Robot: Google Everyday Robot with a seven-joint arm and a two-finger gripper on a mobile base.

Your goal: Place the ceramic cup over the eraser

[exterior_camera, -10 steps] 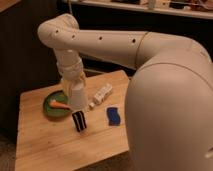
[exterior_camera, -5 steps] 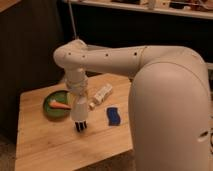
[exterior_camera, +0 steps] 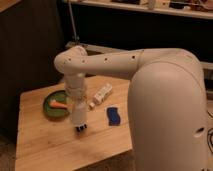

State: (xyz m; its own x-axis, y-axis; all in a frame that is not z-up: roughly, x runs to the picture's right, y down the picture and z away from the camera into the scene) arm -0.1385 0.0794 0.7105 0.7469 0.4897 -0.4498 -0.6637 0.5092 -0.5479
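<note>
Lowered since earlier, the end effector [exterior_camera: 81, 128] stands near the worktop's [exterior_camera: 45, 145] middle, beside the green bowl [exterior_camera: 54, 105]; finger state indiscernible.

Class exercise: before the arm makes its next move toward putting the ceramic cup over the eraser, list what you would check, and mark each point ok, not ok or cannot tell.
1. Gripper is low over the wooden table, near its middle: ok.
2. Ceramic cup is held in the gripper: cannot tell; the arm hides that spot.
3. Eraser located under the gripper: cannot tell; only dark tips show there.
4. Green bowl lies left of the gripper, apart from it: ok.
5. Flat blue piece lies right of the gripper, apart from it: ok.
6. White oblong thing lies behind, out of the descent path: ok.
</note>
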